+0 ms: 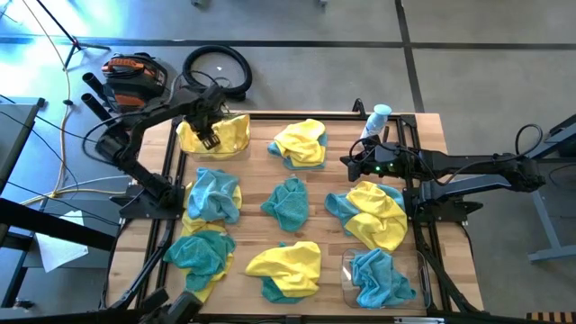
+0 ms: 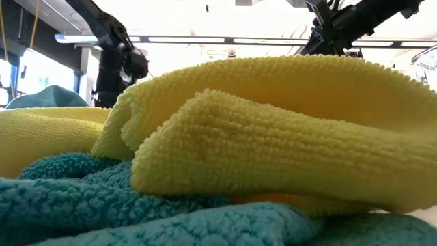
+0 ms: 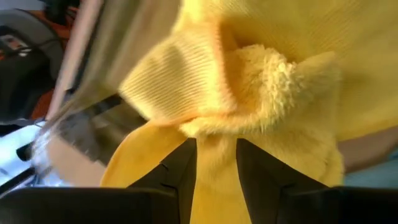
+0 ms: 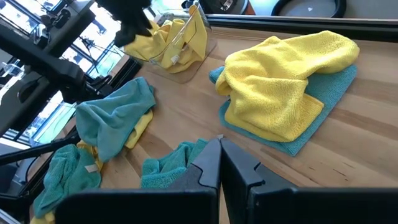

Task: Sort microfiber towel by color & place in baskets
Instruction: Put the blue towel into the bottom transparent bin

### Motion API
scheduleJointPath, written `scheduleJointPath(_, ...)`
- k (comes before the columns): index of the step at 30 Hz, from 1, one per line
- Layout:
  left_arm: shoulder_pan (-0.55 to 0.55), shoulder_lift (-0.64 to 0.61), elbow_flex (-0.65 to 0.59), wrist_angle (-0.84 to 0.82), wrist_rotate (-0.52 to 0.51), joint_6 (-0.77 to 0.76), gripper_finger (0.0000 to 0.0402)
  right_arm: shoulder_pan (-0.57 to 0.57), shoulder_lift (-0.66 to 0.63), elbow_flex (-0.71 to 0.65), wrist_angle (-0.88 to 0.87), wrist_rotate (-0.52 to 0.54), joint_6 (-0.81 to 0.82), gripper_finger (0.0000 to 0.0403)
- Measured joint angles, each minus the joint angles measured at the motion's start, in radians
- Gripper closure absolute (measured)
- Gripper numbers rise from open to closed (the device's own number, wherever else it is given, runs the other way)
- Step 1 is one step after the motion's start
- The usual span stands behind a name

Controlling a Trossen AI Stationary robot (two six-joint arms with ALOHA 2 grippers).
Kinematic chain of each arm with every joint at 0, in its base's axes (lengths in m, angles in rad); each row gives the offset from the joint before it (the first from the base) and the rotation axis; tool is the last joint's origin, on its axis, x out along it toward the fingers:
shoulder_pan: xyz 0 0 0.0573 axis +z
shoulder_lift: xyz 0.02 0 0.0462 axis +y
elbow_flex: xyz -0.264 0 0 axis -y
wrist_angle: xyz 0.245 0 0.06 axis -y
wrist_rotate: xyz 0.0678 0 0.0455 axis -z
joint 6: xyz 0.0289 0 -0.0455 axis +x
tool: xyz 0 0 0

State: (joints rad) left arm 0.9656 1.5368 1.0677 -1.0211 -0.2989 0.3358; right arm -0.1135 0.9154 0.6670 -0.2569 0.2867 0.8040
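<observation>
Towels lay mostly unsorted. You had yellow ones (image 1: 214,137) in the bin (image 1: 236,120) at eleven o'clock and teal ones (image 1: 382,277) in the bin (image 1: 346,268) at five; about seven mixed piles waited between. Your left gripper (image 1: 210,139) hovered over the yellow bin, jaws slightly parted, yellow cloth between them, grip uncertain. Your right gripper (image 4: 219,163), at two o'clock, was closed and empty. No writing was legible.

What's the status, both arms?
Left tool over far-left basket, partly open around yellow towel. Right tool shut, empty, mid-table. Teal towel in near-right basket. Nothing blocking.
</observation>
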Motion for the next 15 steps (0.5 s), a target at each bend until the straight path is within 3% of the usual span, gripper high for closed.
scheduleJointPath(5, -0.023, -0.153, 0.0, -0.034, 0.037, -0.138, 0.0299, 0.0, 0.0, 0.0, 0.0, -0.001, -0.055, 0.0403)
scheduleJointPath(9, -0.068, -0.272, 0.001, -0.025, 0.205, -0.328, 0.0299, 0.0, 0.0, 0.0, 0.0, -0.002, -0.121, 0.0403)
scheduleJointPath(12, -0.138, -0.341, 0.001, -0.018, 0.313, -0.448, 0.0305, 0.0, 0.0, 0.0, 0.0, -0.001, -0.153, 0.0403)
scheduleJointPath(15, -0.253, -0.386, 0.001, -0.006, 0.31, -0.539, 0.0318, 0.0, 0.0, 0.0, 0.0, -0.002, -0.154, 0.0403)
